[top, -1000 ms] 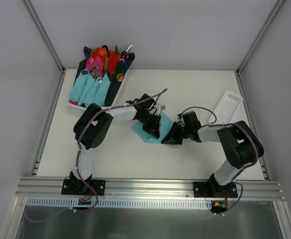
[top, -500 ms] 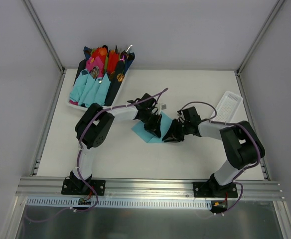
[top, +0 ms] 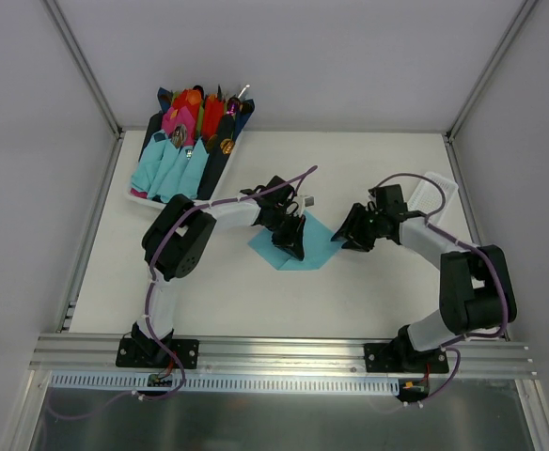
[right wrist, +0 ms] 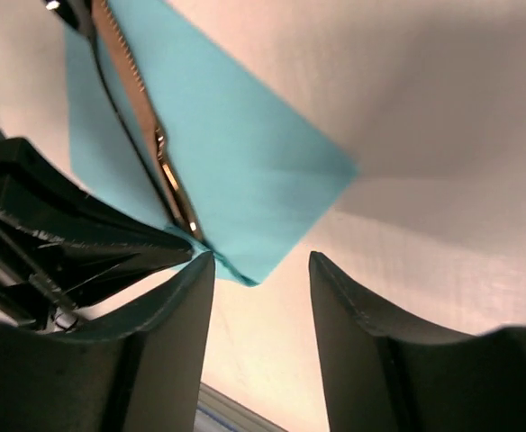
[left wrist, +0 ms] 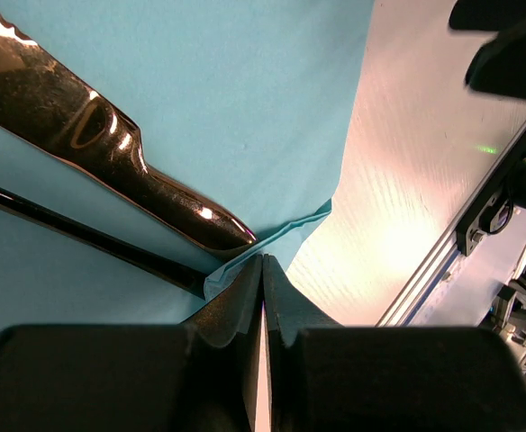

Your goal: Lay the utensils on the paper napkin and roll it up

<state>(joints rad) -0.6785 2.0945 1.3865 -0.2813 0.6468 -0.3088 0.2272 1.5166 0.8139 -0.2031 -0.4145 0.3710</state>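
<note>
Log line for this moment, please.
left gripper shut on paper napkin corner | utensils on napkin | right gripper open, apart from napkin | not yet rolled

Open surface (top: 256,301) lay on the near side of the napkin (top: 318,250). The left end effector (top: 293,245) blocked its left half; the right end effector (top: 347,235) stood just beside its right corner.

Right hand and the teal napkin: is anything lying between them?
No, only bare table separates the right hand from the paper napkin, seen in the top external view.
</note>
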